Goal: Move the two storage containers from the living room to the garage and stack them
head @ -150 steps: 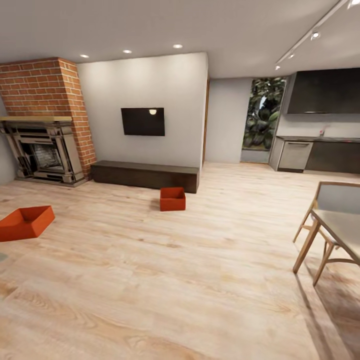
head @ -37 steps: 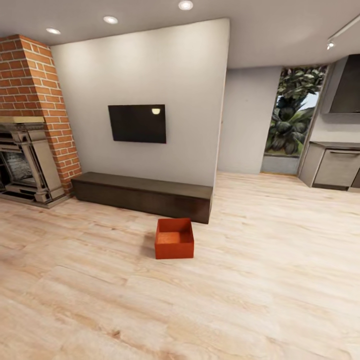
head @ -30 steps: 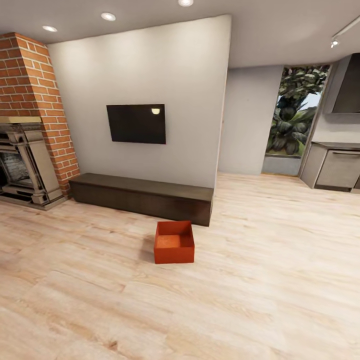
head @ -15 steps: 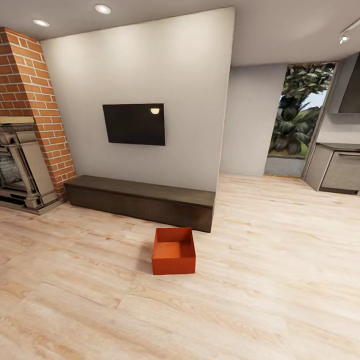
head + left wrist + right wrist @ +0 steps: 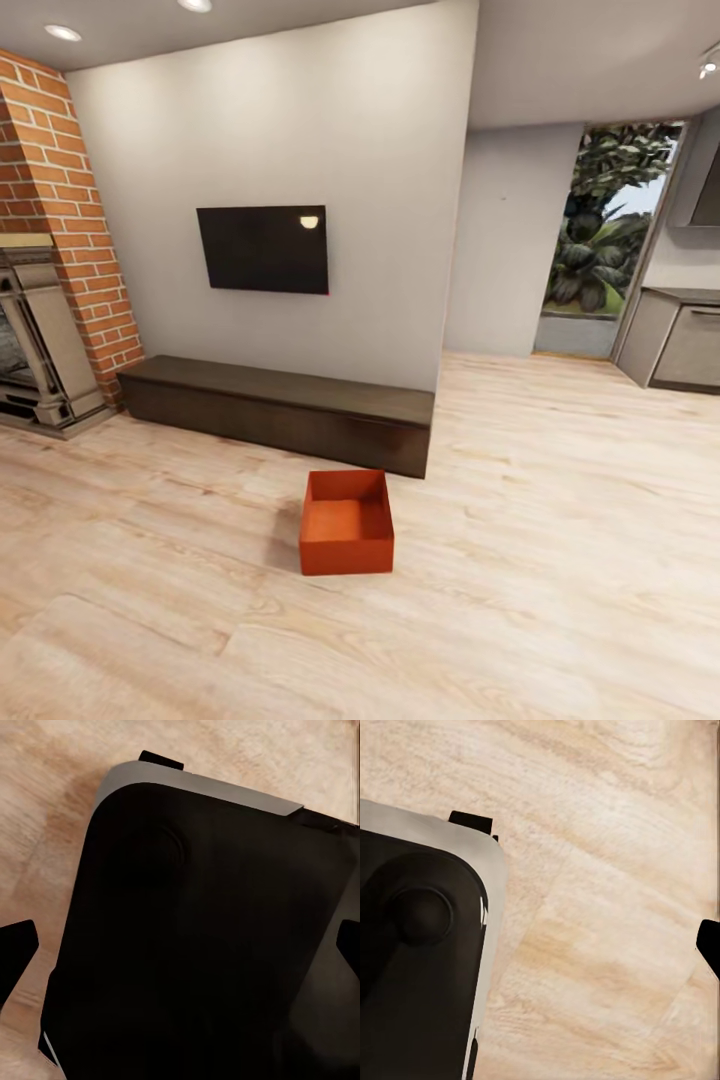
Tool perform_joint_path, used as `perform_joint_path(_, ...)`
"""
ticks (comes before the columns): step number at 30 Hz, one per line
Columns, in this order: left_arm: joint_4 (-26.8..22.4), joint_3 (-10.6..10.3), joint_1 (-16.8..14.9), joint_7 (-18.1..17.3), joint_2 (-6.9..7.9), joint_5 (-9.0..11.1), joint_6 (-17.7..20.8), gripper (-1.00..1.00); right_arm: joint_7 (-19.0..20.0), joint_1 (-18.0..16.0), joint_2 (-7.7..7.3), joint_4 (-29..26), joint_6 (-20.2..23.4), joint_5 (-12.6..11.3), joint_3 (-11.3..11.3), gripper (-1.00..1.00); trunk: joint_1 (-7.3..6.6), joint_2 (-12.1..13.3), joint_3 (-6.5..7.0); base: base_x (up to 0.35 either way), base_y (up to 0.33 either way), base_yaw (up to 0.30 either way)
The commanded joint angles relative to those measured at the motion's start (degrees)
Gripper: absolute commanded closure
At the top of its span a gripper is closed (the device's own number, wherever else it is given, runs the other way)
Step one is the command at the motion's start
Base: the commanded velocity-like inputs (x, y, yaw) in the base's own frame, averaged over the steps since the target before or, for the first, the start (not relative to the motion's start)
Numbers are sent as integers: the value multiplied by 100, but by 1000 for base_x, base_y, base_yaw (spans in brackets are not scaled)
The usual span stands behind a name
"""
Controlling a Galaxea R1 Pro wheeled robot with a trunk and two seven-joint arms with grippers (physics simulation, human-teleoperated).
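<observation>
one orange-red storage container (image 5: 346, 524) is sitting open side up on the light wood-plank floor (image 5: 560, 560) of the living room, at about 6 o'clock from the middle of the head view. it is standing just in front of the right end of a long, low dark bench (image 5: 275, 410) and is not touching it. a black tv (image 5: 263, 249) is hanging on the cream wall (image 5: 380, 150) at 11 o'clock from the container. a brick column (image 5: 60, 200) and a fireplace (image 5: 30, 350) are showing at 9 o'clock, and a window with green plants (image 5: 605, 235) and a grey cabinet (image 5: 680, 340) at 2 o'clock.

the left wrist view is looking down on the robot's dark base (image 5: 210, 937) over the planks, with the left gripper (image 5: 180, 952) showing two dark fingertips (image 5: 15, 952) at opposite edges, so its fingers are spread wide and holding nothing. in the right wrist view a corner of the same base (image 5: 420, 960) is lying over the floor, and one dark fingertip (image 5: 709, 943) of the right gripper is peeking in at one edge; i cannot tell how wide its fingers are.
</observation>
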Motion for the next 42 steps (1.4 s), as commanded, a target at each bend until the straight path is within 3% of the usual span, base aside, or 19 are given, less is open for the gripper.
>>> perform_joint_path(1,-3,4,-2,1,-1,29,2,-100,-2,-7,2,16,-35,-59,49,-100,3,-2,-6,323,0,0)
perform_joint_path(38,6,-30,-2,1,-34,-4,-7,-100,5,-7,20,15,-86,-32,37,-100,3,-2,-6,323,0,0)
perform_joint_path(42,30,-24,-2,1,-36,-2,-151,-100,22,-7,37,1,-76,-21,44,-100,3,-2,-6,323,0,0)
